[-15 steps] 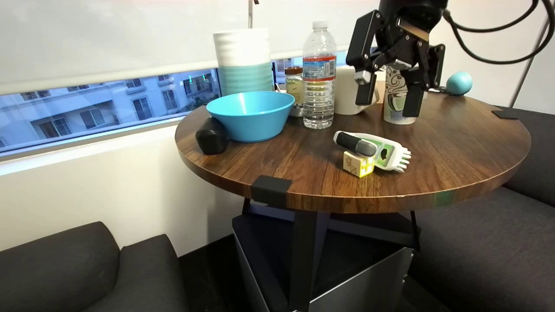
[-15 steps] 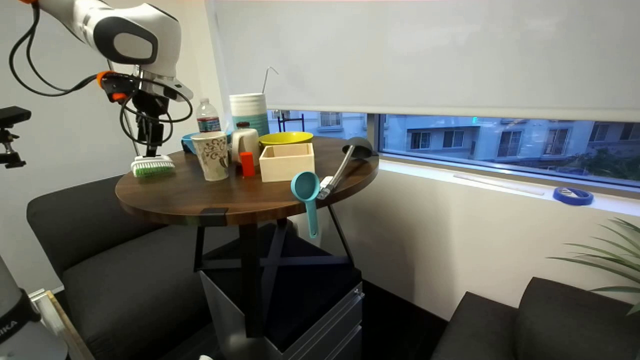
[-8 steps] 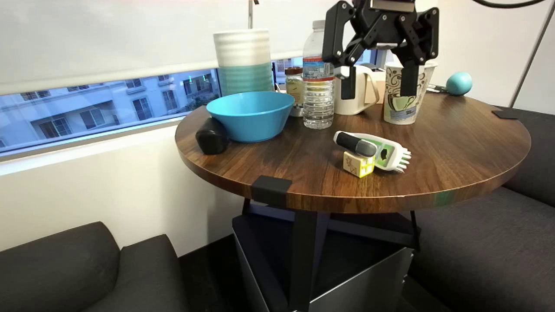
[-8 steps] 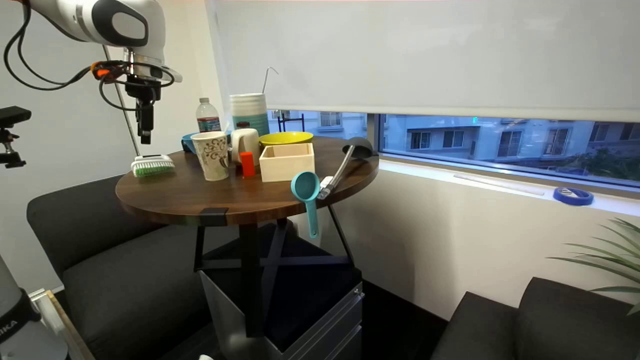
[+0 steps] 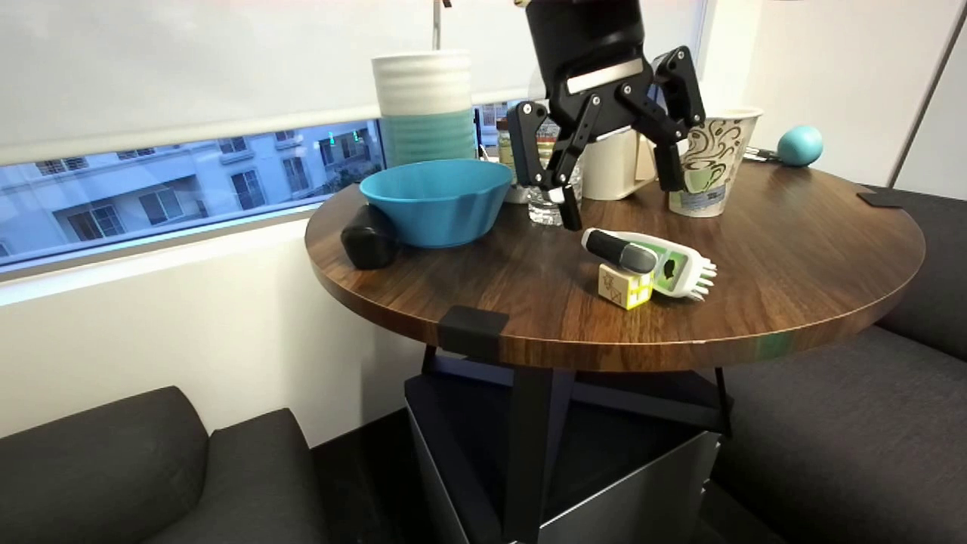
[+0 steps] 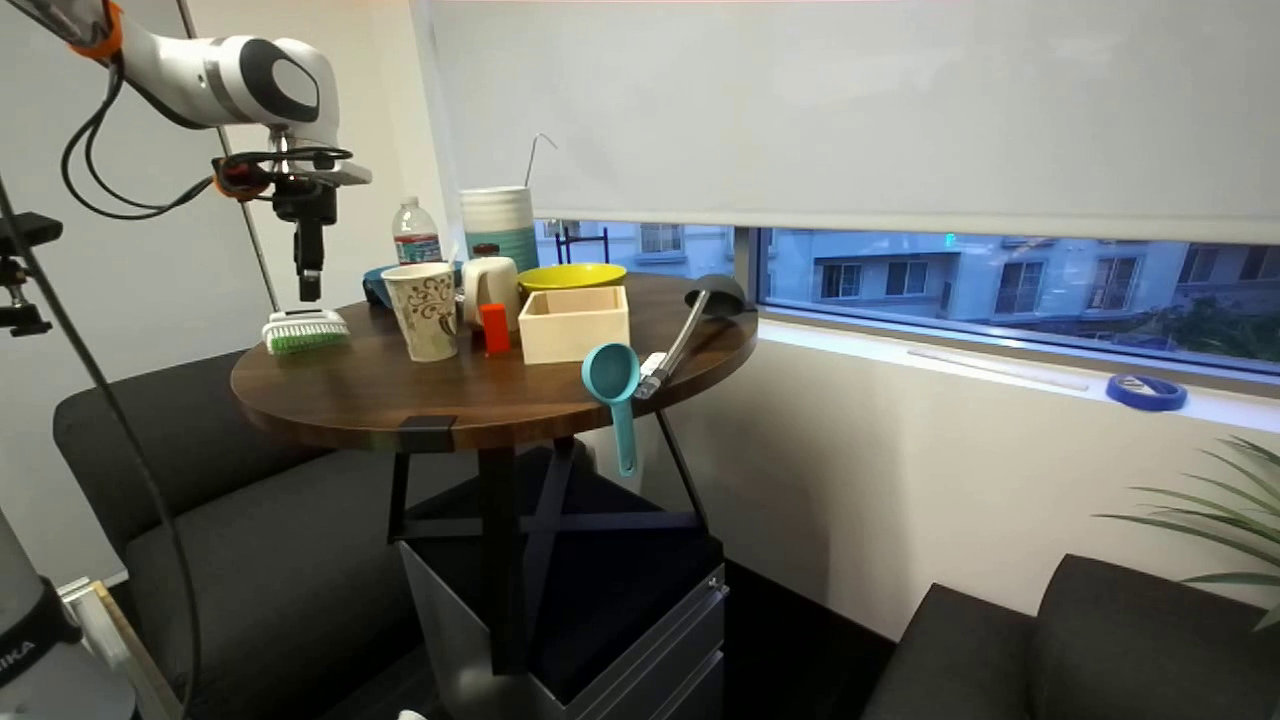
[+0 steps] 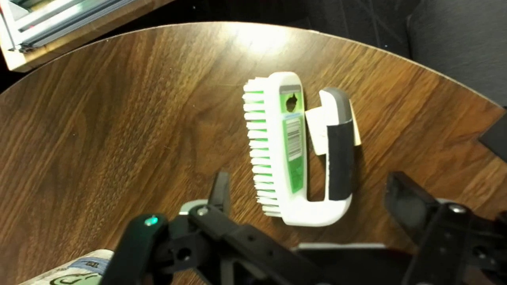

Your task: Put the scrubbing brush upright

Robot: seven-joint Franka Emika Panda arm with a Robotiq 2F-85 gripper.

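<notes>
The round wooden table [image 5: 816,245] has the gripper [image 5: 621,204] hanging above it, its two fingers spread wide apart and holding nothing. Below and near the fingertips, the brush [image 7: 292,158] lies on its side on the tabletop, bristles pointing sideways, with its handle across a small pale block [image 5: 621,287].

This looks like an office lounge corner (though a home isn't ruled out): dark cushioned seating [image 6: 290,540] flanks a round wooden table [image 5: 793,249], a grey drawer cabinet [image 6: 685,640] stands beneath, and a roller blind [image 6: 850,110] part-covers a window [image 6: 1080,290].
</notes>
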